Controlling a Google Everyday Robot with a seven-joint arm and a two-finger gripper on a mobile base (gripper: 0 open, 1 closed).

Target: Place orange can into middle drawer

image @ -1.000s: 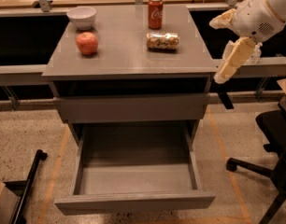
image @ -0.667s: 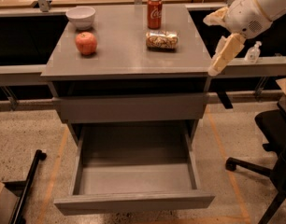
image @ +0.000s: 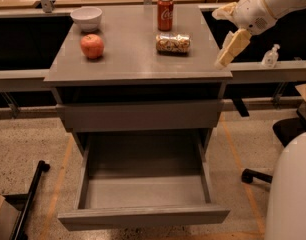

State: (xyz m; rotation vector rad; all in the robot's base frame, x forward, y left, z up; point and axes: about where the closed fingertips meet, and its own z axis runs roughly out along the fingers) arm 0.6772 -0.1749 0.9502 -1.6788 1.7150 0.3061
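The orange can [image: 173, 42] lies on its side on the grey counter [image: 128, 59], towards the right and back, with one silver end facing left and the other right. Its wrap is a mottle of orange, tan and brown, and no word on it can be read. Just behind it, close but apart, a red cola can [image: 165, 14] stands upright with white script lettering running up its side; the script is too small to read letter by letter. On the left half of the counter are a red apple [image: 92, 46] and, behind that, a white bowl [image: 86, 18].

The middle drawer [image: 143, 191] is pulled well out below the counter, under a shut upper drawer [image: 140, 115]. Its flat grey floor is bare, its front panel is plain and bears no label, and the back of its inside sits in shadow.

The claw [image: 225, 56] hangs at the counter's right edge, tilted down and to the left, to the right of the orange can and clear of it. How far it is open cannot be told from this angle; nothing shows in its grasp. The white arm [image: 265, 6] behind it is cut off by the top and right borders.

On a ledge to the right stands a small clear pump bottle [image: 270, 56], its label unreadable. A white rounded body [image: 293, 194] fills the lower right corner, only partly shown
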